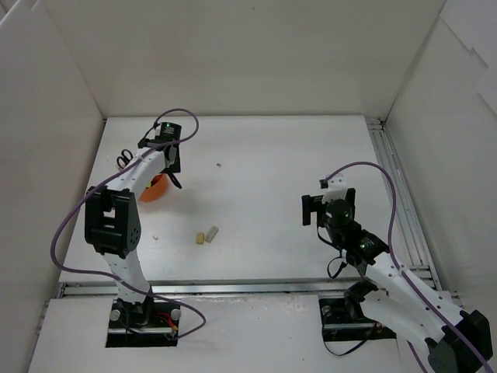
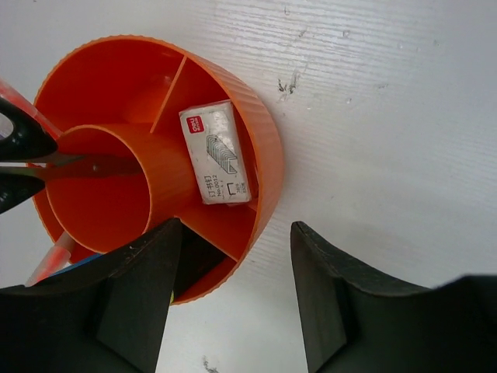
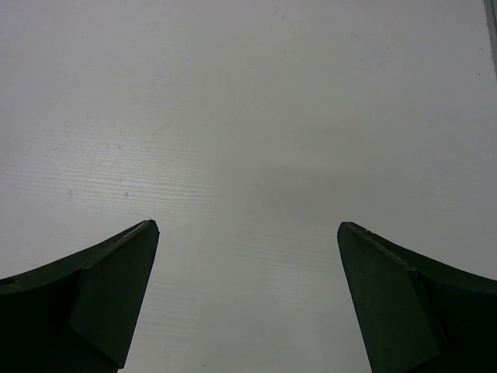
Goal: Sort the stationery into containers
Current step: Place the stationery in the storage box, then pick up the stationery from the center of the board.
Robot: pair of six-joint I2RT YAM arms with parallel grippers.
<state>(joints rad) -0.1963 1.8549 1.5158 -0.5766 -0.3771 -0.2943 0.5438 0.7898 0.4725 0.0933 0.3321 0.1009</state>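
Note:
The orange-red container (image 2: 265,136) takes up the left half of the left wrist view; in the top view the container (image 1: 156,189) sits at the table's left. A grey-white box (image 2: 217,155) lies in one outer compartment. Black-handled scissors (image 2: 17,159) stand in the centre tube, and their handles (image 1: 124,161) also show in the top view. A pinkish pen (image 2: 53,263) pokes from another compartment. My left gripper (image 2: 237,227) hovers open over the container's near rim with nothing between the fingers. Two beige erasers (image 1: 206,235) lie near the table's front, left of centre. My right gripper (image 3: 247,227) hangs open over bare table, holding nothing.
White walls enclose the table on the left, back and right. A metal rail (image 1: 392,186) runs along the right edge. A tiny dark speck (image 1: 220,165) and a small white bit (image 1: 156,235) lie on the surface. The right gripper (image 1: 328,203) is right of centre.

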